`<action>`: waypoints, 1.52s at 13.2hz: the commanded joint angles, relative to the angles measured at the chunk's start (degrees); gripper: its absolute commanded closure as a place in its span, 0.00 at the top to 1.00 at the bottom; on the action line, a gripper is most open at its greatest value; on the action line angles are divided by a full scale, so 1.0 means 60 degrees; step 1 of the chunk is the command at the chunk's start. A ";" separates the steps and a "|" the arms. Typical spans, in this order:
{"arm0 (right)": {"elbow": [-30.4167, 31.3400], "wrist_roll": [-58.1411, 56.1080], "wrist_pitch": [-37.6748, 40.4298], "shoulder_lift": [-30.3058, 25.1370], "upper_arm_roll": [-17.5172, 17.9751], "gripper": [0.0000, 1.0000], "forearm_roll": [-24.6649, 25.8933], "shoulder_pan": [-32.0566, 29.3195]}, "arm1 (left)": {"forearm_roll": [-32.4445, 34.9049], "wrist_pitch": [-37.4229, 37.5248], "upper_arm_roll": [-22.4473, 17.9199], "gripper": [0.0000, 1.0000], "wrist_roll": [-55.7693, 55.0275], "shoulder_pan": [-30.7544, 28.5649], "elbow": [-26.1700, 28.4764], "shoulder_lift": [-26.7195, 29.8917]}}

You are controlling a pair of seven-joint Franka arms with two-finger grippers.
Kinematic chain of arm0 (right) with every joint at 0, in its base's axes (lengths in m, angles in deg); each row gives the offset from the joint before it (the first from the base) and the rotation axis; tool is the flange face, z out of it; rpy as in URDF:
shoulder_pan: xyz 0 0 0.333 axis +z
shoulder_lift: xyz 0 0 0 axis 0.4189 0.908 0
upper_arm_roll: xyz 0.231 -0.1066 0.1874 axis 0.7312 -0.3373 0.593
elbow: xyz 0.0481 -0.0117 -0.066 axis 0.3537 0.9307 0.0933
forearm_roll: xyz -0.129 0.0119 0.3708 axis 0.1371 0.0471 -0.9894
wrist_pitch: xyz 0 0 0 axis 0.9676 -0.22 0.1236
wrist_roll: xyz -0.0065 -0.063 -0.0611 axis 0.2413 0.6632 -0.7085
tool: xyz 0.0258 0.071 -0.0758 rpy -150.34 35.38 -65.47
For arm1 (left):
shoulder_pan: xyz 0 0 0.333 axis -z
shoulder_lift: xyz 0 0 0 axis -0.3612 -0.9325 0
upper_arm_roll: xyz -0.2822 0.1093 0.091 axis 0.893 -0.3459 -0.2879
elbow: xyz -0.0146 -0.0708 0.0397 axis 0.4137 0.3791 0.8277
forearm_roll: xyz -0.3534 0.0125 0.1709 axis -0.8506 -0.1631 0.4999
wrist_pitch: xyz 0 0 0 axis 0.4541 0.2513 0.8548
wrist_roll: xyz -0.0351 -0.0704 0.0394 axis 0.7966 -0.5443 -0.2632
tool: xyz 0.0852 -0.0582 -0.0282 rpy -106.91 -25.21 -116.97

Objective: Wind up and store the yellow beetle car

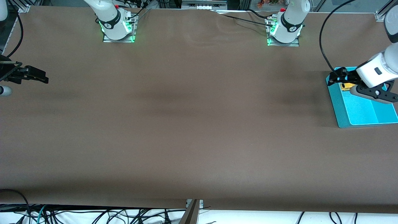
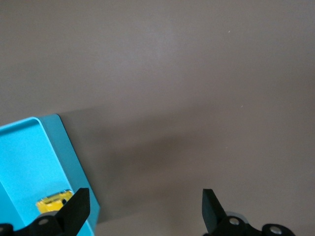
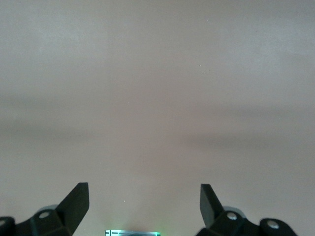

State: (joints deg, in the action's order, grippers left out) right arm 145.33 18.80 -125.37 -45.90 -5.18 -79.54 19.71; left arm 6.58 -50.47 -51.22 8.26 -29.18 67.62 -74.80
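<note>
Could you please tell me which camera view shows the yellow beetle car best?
The left wrist view: the yellow beetle car lies in the turquoise bin, partly hidden. The front view shows a yellow sliver under the left tool; the right wrist view shows none.

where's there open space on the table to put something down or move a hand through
Bare brown tabletop runs from the right gripper, waiting at its end, to the turquoise bin. It is crowded only at the bin, where the open left gripper hangs over the yellow beetle car inside.
</note>
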 commanded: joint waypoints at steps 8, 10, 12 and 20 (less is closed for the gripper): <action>-0.0024 -0.0145 0.0009 -0.0028 0.0019 1.00 0.0021 -0.0036 | 0.0400 -0.0120 -0.0128 1.00 -0.2332 0.0426 -0.0490 0.0226; -0.0024 -0.0145 0.0009 -0.0028 0.0019 1.00 0.0021 -0.0036 | 0.0371 0.0508 -0.0113 1.00 -0.2579 0.0426 -0.1163 0.0110; -0.0038 -0.0145 -0.0006 -0.0028 0.0019 1.00 0.0021 -0.0036 | 0.0284 0.0686 -0.0127 1.00 -0.2801 0.0426 -0.1327 0.0109; -0.0024 -0.0145 0.0009 -0.0028 0.0019 1.00 0.0007 -0.0050 | 0.0283 0.0701 -0.0127 1.00 -0.2728 0.0426 -0.1357 0.0036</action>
